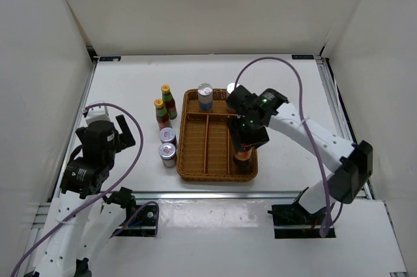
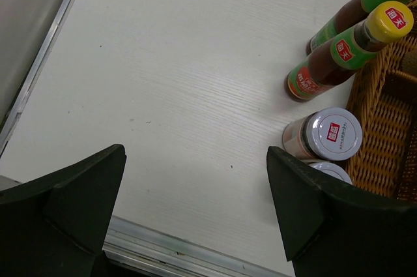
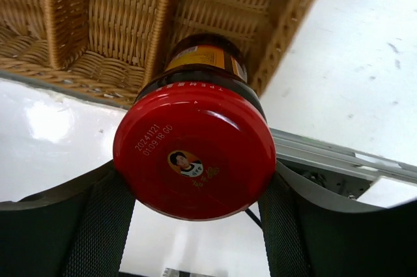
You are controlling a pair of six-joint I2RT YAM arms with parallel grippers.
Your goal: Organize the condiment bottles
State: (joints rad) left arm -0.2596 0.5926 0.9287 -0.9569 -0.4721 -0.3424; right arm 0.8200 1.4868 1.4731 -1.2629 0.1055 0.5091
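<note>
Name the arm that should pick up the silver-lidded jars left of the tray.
Left. The left gripper is open and empty with the silver-lidded jars nearby; the right gripper is shut on a red-capped jar at the tray.

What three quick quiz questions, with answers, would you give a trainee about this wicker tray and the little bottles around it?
1. True or false: the left arm's jaws are shut on a bottle.
2. How many slim yellow-capped bottles stand on the white table, left of the brown wicker divided tray?
3. What do the right arm's jaws hold? A) a slim yellow-capped bottle B) a red-capped dark glass jar C) nothing
Key: 1 false, they are open above bare table. 2 two. 3 B.
</note>
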